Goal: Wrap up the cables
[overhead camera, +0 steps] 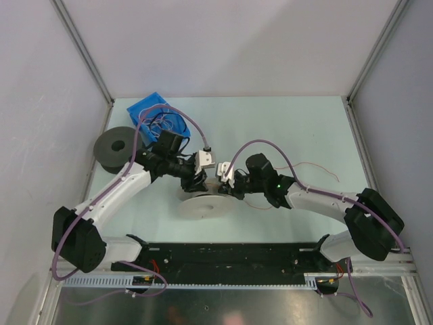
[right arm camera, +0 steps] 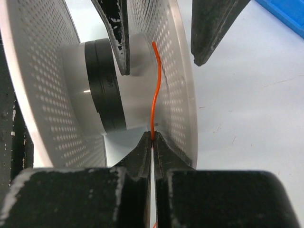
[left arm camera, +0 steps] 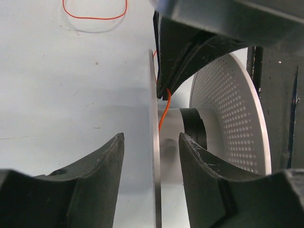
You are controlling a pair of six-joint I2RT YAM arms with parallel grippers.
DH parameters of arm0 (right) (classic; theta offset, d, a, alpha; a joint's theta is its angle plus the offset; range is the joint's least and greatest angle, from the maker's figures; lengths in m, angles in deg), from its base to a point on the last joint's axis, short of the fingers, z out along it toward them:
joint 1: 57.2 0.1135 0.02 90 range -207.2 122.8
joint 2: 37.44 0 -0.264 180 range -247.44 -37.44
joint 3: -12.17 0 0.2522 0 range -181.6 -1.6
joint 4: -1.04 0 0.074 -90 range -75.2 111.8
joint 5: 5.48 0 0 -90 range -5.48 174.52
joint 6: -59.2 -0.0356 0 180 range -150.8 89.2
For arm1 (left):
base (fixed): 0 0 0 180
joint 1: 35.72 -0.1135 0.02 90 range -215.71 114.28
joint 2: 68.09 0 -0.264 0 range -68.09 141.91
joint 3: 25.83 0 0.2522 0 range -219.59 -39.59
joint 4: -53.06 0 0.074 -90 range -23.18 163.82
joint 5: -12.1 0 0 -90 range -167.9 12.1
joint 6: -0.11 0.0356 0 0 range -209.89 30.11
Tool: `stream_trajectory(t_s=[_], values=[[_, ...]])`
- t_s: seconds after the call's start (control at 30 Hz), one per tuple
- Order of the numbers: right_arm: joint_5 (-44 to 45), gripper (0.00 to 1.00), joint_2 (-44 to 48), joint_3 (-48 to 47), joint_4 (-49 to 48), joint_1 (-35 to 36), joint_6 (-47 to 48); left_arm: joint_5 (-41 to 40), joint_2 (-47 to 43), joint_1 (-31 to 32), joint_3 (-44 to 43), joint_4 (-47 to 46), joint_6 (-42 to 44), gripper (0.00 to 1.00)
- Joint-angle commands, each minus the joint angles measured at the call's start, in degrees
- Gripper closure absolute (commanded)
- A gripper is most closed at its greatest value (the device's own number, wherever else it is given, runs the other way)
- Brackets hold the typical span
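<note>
Spool (overhead camera: 206,205) sits mid-worktop (overhead camera: 291,128) with both arms converged on it; I can't tell its exact tilt from above

Right tool (right arm camera: 153,142) is clamped tight on the orange cable (right arm camera: 155,90), tip poked into the channel between the two flanges. The cable curves slightly from the pinch to the hub (right arm camera: 137,52). My read: it's laying the free end against the core so a first turn can bite

Left tool (left arm camera: 152,138) is open, fingers straddling the outer flange (left arm camera: 154,85) with a visible gap on each side, so no clamp. One finger sits inside the channel, one outside. Probably there to fence or turn the spool so it doesn't skate once the cable takes tension

Clearances:
- the channel is tight, and the left tool's inner finger is just beside the cable and near the right tool's tip. That's the likely clash point
- the flange rim is thin, so a cable can ride over it if fed off-angle
- slack loop (left arm camera: 93,19) lies free on the worktop, nothing on it
- blue bin (overhead camera: 157,114) and dark roll (overhead camera: 120,146) sit at 10 o'clock from the spool, well apart; 2–3 o'clock side has open room for the right arm to swing
</note>
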Motion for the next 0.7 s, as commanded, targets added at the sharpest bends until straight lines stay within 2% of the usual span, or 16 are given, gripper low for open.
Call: stream_trajectory(t_s=[0.0, 0.33, 0.57, 0.67], values=[[0.48, 1.00, -0.81, -2.56, -2.99, 0.54, 0.13, -0.29, 0.80, 1.17, -1.66, -2.08, 0.97, 0.47], [1.27, 1.00, -1.53, -2.71, -3.80, 0.90, -0.02, -0.87, 1.56, 2.01, -0.76, -5.21, -0.61, 0.54], [1.98, 1.00, -1.80, -2.85, -4.42, 0.83, -0.55, -0.52, 1.38, 2.33, 0.35, -5.81, 0.37, 0.80], [2.24, 1.00, -1.51, -2.86, -3.94, 0.73, -1.04, -1.10, 0.85, 2.28, 1.01, -5.87, 1.50, 0.96]])
